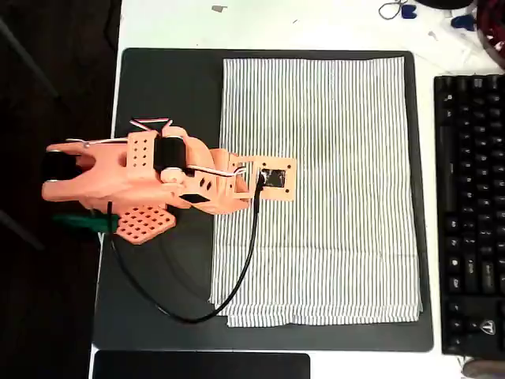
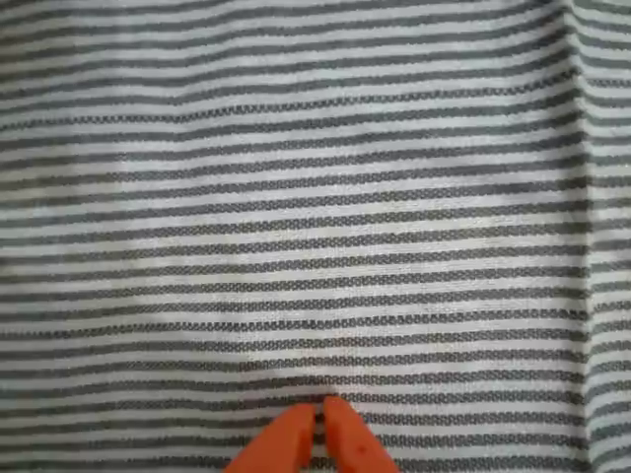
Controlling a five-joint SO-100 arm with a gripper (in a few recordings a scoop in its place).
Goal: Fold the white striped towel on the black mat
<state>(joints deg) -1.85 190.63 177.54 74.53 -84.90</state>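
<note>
1. In the overhead view, the white striped towel (image 1: pixel 323 189) is lying spread flat on the black mat (image 1: pixel 170 95), its pinstripes running from the top of the picture to the bottom. The towel is covering the middle and right part of the mat, leaving a wide bare strip of mat on the left and narrow margins along the top, right and bottom edges.
2. In the same view, the orange arm (image 1: pixel 134 178) is reaching in from the left across the mat's bare strip, and its wrist end with the camera plate (image 1: pixel 272 178) is hanging over the towel's left portion, near mid-height. A black cable (image 1: pixel 237 276) is looping from the wrist down over the towel's lower left corner and back across the mat. The fingers themselves are hiding under the wrist here.
3. Still overhead, a black keyboard (image 1: pixel 473 213) is sitting on the white table (image 1: pixel 316 24) just to the right of the mat, and a smaller black slab (image 1: pixel 201 365) is lying below the mat's bottom edge.
4. In the wrist view, the gripper (image 2: pixel 320 409) is pointing at the towel (image 2: pixel 315 197), whose stripes are running crosswise and filling the background. The two orange fingertips (image 2: pixel 345 443) are sitting pressed together with only a thin seam between them, so the jaws are closed with no cloth between them. I cannot tell whether the tips are touching the fabric.
</note>
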